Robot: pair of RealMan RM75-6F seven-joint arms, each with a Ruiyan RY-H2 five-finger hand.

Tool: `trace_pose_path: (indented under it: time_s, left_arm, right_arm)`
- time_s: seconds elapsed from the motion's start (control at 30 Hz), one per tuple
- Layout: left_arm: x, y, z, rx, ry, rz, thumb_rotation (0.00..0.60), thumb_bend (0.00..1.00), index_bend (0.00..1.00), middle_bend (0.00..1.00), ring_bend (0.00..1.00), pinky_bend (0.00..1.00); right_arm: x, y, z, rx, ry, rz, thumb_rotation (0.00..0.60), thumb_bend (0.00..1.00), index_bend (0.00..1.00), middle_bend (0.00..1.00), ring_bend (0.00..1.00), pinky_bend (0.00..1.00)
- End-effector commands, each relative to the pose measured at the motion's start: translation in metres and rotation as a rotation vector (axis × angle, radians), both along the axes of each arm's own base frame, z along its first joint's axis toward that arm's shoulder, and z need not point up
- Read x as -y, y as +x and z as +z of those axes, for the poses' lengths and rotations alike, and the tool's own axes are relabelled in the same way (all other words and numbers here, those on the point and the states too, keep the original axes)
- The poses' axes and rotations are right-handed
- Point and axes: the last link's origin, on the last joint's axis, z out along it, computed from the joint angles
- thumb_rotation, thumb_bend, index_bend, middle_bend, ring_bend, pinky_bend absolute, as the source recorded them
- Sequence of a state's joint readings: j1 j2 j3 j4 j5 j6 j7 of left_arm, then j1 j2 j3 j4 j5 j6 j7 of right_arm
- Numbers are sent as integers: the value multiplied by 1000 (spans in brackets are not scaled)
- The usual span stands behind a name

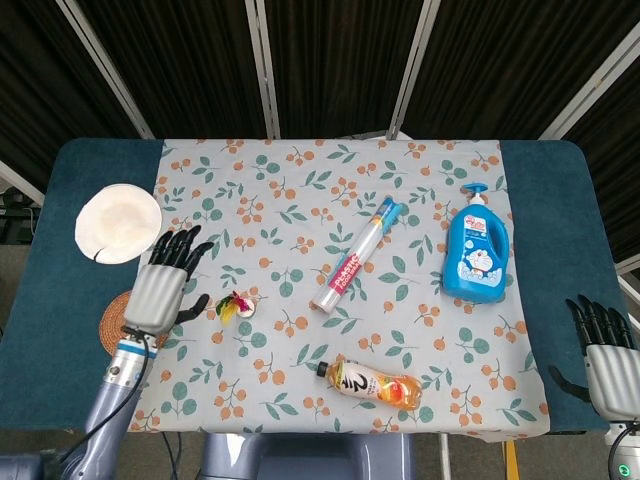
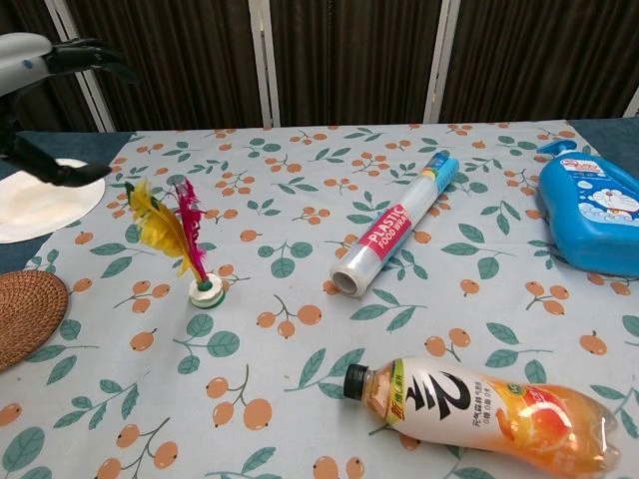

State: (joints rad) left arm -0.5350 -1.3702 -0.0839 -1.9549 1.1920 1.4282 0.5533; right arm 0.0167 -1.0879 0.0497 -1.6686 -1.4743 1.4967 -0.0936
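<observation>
The left robot hand (image 1: 160,285) is seen with fingers spread and nothing held, raised just left of the feather shuttlecock (image 2: 183,239); in the chest view its dark fingers (image 2: 75,50) and a piece of its silver back show at the upper left corner. The shuttlecock stands upright on its round white and green base, apart from the hand, its yellow and pink feathers fanned upward. That upright stance is shown only by the chest view; from the head view it appears as a small bright tuft.

The right robot hand (image 1: 606,362) is caught at the lower right edge of the head view only, off the cloth, fingers apart and empty.

The surface (image 1: 60,330) is dark blue, covered mid-way by a floral tablecloth (image 1: 300,200). A woven round coaster (image 2: 25,317) lies partly under the left hand, near the cloth's left edge, with a white disc (image 1: 118,224) beyond it. Open cloth lies between the shuttlecock and the cling film roll (image 1: 358,256).
</observation>
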Motion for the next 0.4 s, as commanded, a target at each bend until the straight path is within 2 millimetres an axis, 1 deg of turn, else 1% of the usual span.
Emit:
trace_pose_path:
  time_s: [0.03, 0.13, 0.27, 0.4]
  left_arm:
    - [34, -63, 19, -97, 26, 20, 600, 323, 147, 0, 0, 0]
    - [49, -88, 30, -125, 48, 6, 600, 323, 147, 0, 0, 0]
    - [66, -111, 46, -176, 84, -1, 600, 322, 144, 0, 0, 0]
    - [87, -135, 58, -218, 107, 16, 600, 309, 107, 0, 0, 0]
  right_arm:
    - [1, 0, 0, -1, -1, -2, 600, 125, 0, 0, 0, 0]
    - [1, 0, -1, -5, -2, -1, 600, 123, 0, 0, 0, 0]
    - [0, 1, -1, -11, -4, 5, 600, 125, 0, 0, 0, 0]
    - [1, 1, -2, -11, -1, 5, 600, 124, 0, 0, 0, 0]
